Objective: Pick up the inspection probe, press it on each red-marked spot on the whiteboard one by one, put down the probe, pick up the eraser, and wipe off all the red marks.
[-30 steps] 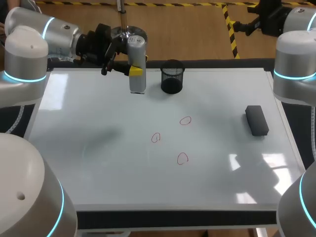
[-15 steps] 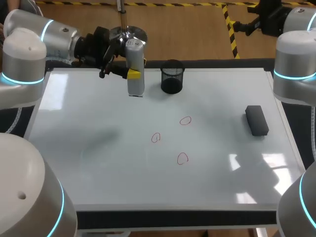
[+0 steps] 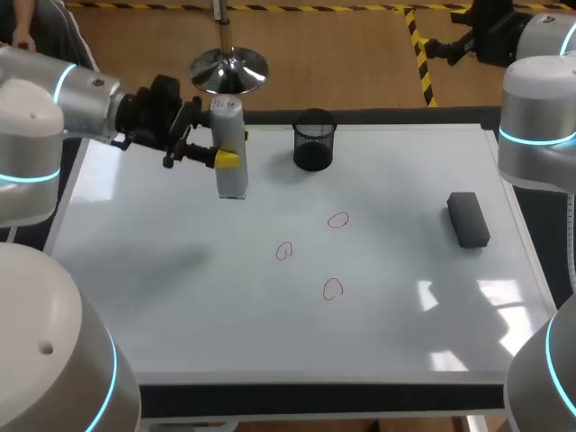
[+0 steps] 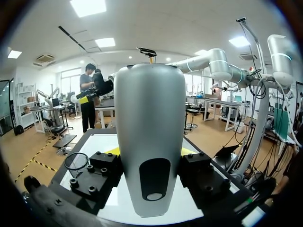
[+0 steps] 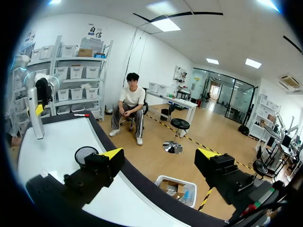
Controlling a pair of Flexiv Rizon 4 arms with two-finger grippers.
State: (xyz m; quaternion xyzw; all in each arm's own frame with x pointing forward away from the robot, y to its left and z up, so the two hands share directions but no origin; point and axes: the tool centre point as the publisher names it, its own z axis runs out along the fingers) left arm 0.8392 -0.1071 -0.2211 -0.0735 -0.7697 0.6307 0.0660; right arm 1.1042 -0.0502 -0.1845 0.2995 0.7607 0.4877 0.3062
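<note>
Left pincer point(image 3: 225, 160) pinching the tall grey cylindrical inspection probe point(image 3: 231, 135), long axis upright, over the white whiteboard's point(image 3: 180, 306) far-left part; three red-marked spots point(image 3: 284, 251) lie rightward and nearer. Right pincer point(image 5: 159, 156) spread, well apart.

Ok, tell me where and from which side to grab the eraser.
Grip the eraser across its two long sides at mid-length, coming straight down from above. It lies flat on the whiteboard near the right edge. It is a low, narrow block with bare board around it, which probably leaves room on both sides.
</note>
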